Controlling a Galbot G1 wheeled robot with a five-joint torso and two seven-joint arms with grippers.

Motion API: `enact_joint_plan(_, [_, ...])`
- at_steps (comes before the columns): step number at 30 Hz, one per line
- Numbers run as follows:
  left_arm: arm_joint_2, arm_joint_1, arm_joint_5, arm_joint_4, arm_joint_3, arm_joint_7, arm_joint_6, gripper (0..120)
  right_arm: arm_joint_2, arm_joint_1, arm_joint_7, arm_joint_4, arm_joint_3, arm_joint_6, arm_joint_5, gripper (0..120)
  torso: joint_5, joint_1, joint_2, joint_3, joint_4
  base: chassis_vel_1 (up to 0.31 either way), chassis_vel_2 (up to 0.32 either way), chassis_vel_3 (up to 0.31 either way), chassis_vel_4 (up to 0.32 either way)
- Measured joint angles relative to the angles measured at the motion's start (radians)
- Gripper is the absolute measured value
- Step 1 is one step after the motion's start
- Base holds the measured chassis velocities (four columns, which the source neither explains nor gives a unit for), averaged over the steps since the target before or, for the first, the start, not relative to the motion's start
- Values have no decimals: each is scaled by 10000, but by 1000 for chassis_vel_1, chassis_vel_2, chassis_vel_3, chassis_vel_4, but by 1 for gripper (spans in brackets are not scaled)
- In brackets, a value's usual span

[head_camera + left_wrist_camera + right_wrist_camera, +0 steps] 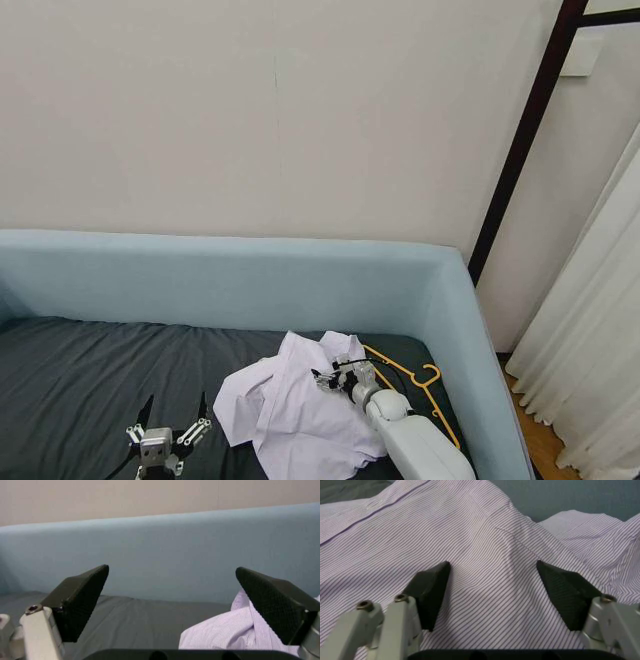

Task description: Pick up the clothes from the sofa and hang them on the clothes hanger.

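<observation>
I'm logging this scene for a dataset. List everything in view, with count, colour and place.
shirt: one, white with fine purple stripes, crumpled on the seat near the sofa's right end
hanger: one, yellow-orange, on the seat at the shirt's right edge
sofa: one, light blue back and arm, dark grey seat
wall: off-white, behind the sofa
post: one, dark, right of the sofa
curtain: white, far right
left gripper: open, above bare seat left of the shirt
right gripper: open, over the shirt
</observation>
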Motion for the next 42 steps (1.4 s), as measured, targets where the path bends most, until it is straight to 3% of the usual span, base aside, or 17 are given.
enact_joint_plan(18, [-70, -78, 33, 92, 93, -49, -13, 100, -294, -165, -475, 474, -99, 505, 337, 0, 0, -1, 0, 0, 0, 0, 0, 0, 0])
enact_joint_plan(26, [32, -130, -36, 130, 92, -90, -40, 100, -1036, -424, -420, 2130, -410, 1146, 1922, 0, 0, -1, 0, 0, -1, 0, 0, 0, 0])
enact_joint_plan(31, [102, -168, -82, 132, 109, -106, -55, 100, -1650, -205, -458, 3721, -690, 2271, 2908, 0, 2, -1, 0, 0, -1, 0, 0, 0, 0])
enact_joint_plan(35, [189, -177, -208, 53, 128, -109, -62, 100, -2245, 468, -724, 5279, -1123, 2703, 3923, 0, 0, -1, 0, 0, -1, 0, 0, 0, 0])
enact_joint_plan(42, [350, -151, -408, -51, -34, -110, -78, 100, -2592, 1893, -702, 6434, -1685, 2682, 5394, 0, -1, -1, 0, 1, 2, 0, 0, 0, 0])
